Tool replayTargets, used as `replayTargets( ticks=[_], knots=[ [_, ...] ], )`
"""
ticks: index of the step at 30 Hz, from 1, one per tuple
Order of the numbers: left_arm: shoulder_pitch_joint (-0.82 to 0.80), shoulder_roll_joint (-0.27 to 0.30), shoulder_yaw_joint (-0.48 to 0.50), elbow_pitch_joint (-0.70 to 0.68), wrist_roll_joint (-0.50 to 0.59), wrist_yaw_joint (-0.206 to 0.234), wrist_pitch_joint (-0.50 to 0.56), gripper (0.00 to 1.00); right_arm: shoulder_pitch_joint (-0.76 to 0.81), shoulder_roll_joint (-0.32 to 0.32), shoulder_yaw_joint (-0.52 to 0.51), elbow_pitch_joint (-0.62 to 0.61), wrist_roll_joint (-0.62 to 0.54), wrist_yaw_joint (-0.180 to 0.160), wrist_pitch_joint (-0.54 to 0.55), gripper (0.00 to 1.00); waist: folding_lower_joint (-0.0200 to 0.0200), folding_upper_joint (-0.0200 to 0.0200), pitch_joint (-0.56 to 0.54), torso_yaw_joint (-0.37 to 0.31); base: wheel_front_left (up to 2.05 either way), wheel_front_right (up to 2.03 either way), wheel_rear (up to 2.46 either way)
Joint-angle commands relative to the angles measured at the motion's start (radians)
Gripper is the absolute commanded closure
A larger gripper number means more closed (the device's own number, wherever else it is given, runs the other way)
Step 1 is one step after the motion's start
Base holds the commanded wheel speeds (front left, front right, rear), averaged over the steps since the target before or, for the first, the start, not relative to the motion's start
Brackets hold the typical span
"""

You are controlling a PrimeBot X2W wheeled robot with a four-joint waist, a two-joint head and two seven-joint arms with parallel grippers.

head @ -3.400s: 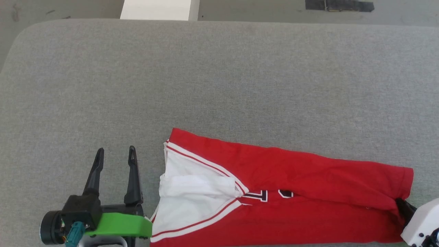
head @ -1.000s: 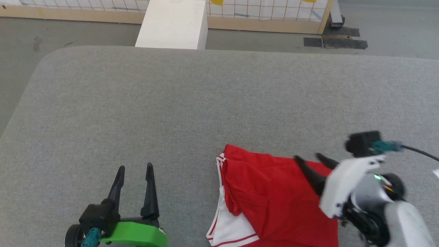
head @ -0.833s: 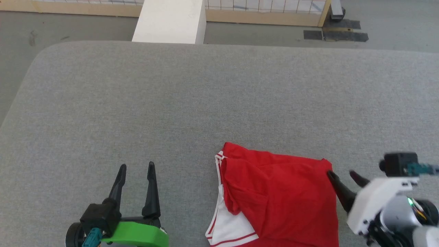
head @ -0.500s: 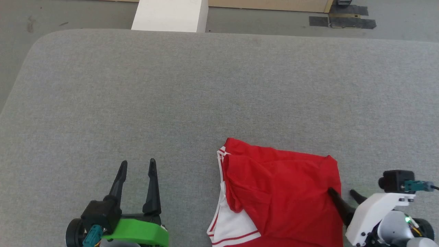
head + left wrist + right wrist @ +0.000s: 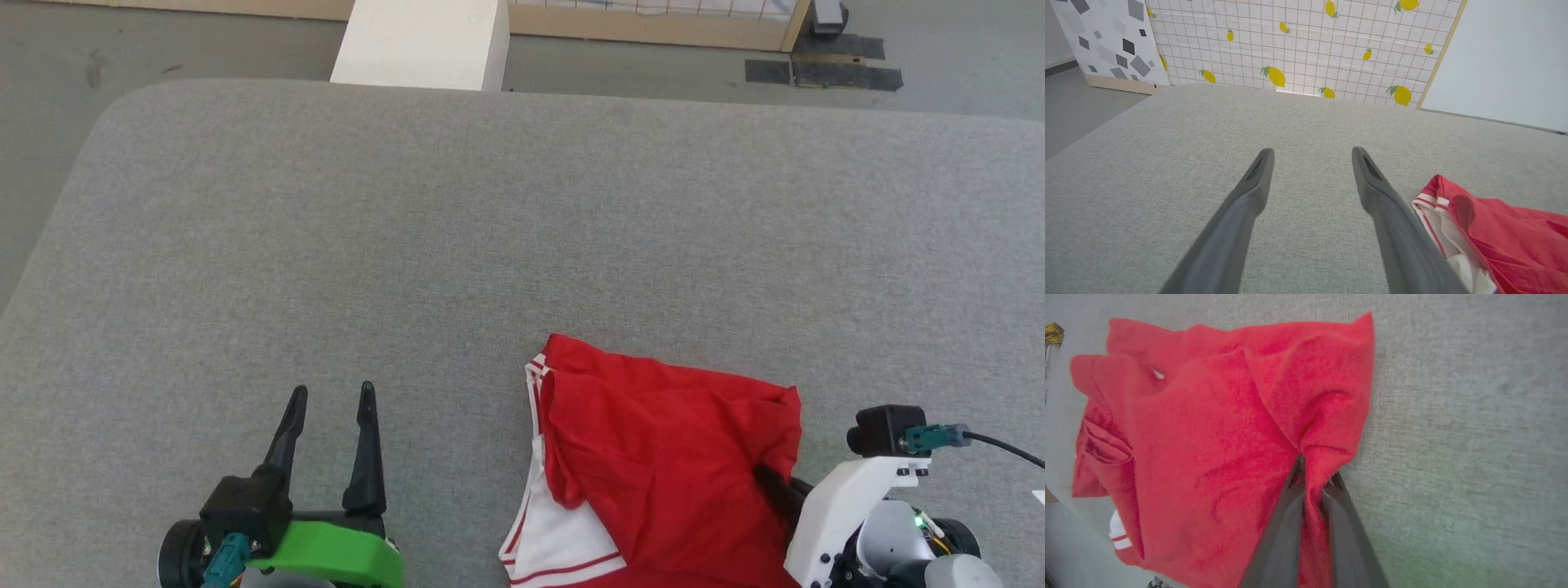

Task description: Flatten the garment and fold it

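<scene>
Our right tool (image 5: 1318, 473) has dropped from above the shirt to its right edge and pinched shut on a fold of red cloth there. Half a second ago it stood open beside that edge. We read this as a fresh grip for another pull or fold, since the shirt (image 5: 669, 457) is halved but far from neat: its top layer lies rumpled, with a crease running to the pinch. It sits on the grey table (image 5: 408, 245) near our front edge, right of centre, with the white sleeve (image 5: 563, 539) and striped trim (image 5: 535, 384) peeking out along its left side. Our left tool (image 5: 333, 392) stands wide and empty over the table, just left of the shirt and apart from it. Against the earliest frame, the shirt lay stretched long with black letters showing — now they are covered.
</scene>
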Motion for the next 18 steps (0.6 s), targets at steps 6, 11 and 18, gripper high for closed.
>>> replayTargets(
  ticks=[6, 11, 18],
  knots=[
    [-0.004, 0.018, 0.004, -0.001, 0.002, -0.004, -0.002, 0.0, -0.065, 0.001, 0.009, 0.027, -0.052, -0.002, -0.033, 1.0, 0.0, 0.0, -0.046, -0.036, 0.0, 0.0, 0.0],
    [0.002, 0.026, 0.006, -0.007, 0.001, -0.004, -0.002, 0.0, -0.127, 0.001, 0.018, 0.034, -0.125, -0.002, -0.019, 1.0, 0.0, 0.0, -0.07, -0.078, 0.0, 0.0, 0.0],
    [0.011, 0.031, 0.009, -0.019, -0.002, 0.004, 0.0, 0.0, -0.236, -0.056, 0.044, 0.047, -0.189, -0.002, 0.025, 1.0, 0.0, 0.0, -0.093, -0.167, 0.0, 0.0, 0.0]
  ],
)
